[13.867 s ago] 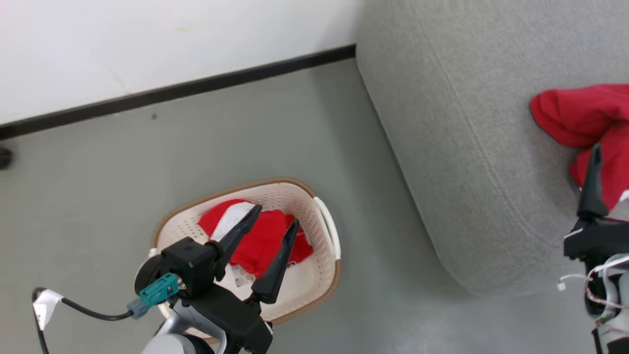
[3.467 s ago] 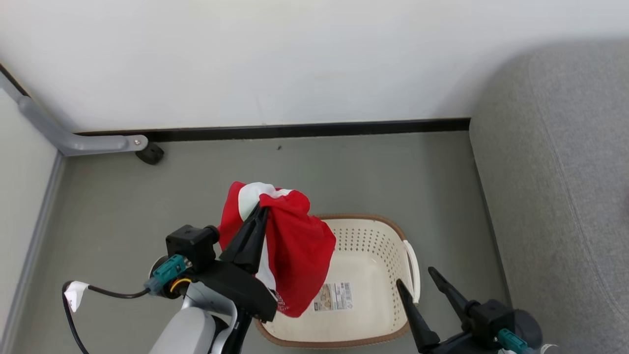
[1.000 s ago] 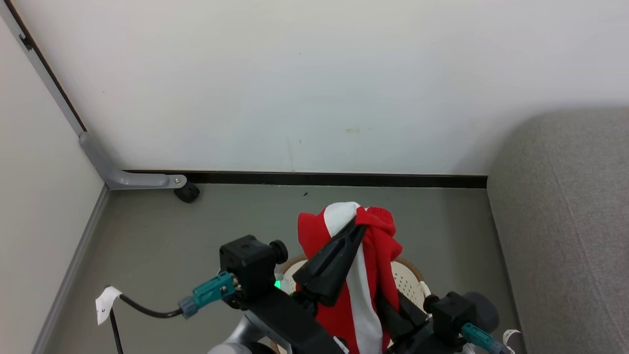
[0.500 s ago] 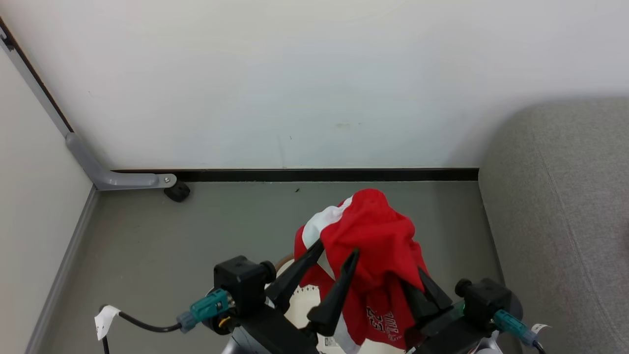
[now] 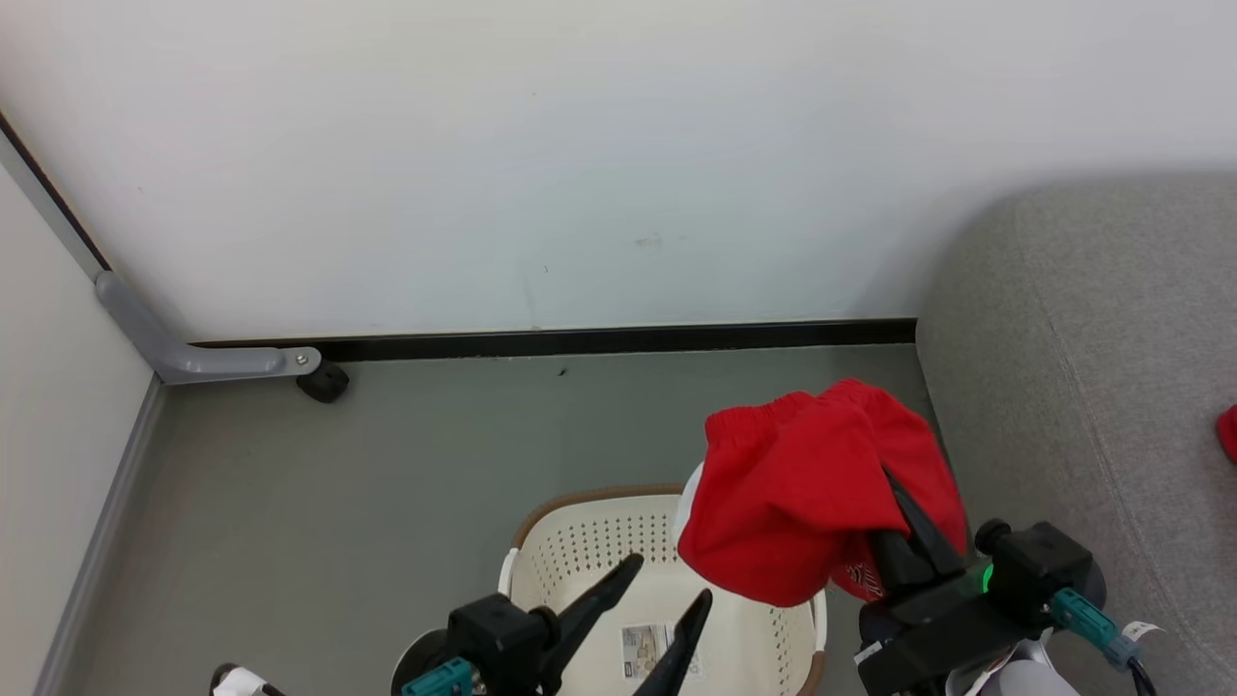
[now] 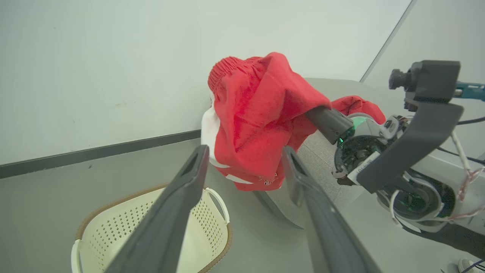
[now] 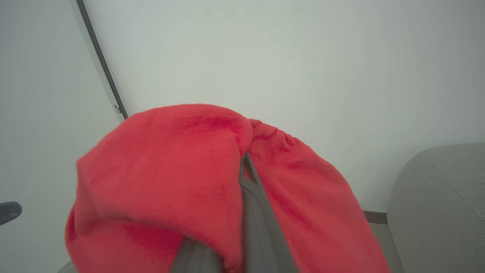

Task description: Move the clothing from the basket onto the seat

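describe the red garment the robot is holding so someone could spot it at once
Find the grey sofa on the right of the head view; just off its left edge, above the cream laundry basket, the right gripper is shut on a red garment. It hangs aloft, gathered waistband on top, unlike the other red piece lying on the sofa at the far right.

head view: high up, looking steeply down at basket (image 5: 570, 532) in lower centre, seat (image 5: 1092, 338) at right. left wrist view: lower, looking across, sharing basket, clothing (image 6: 261, 113). right wrist view: pressed close against clothing.
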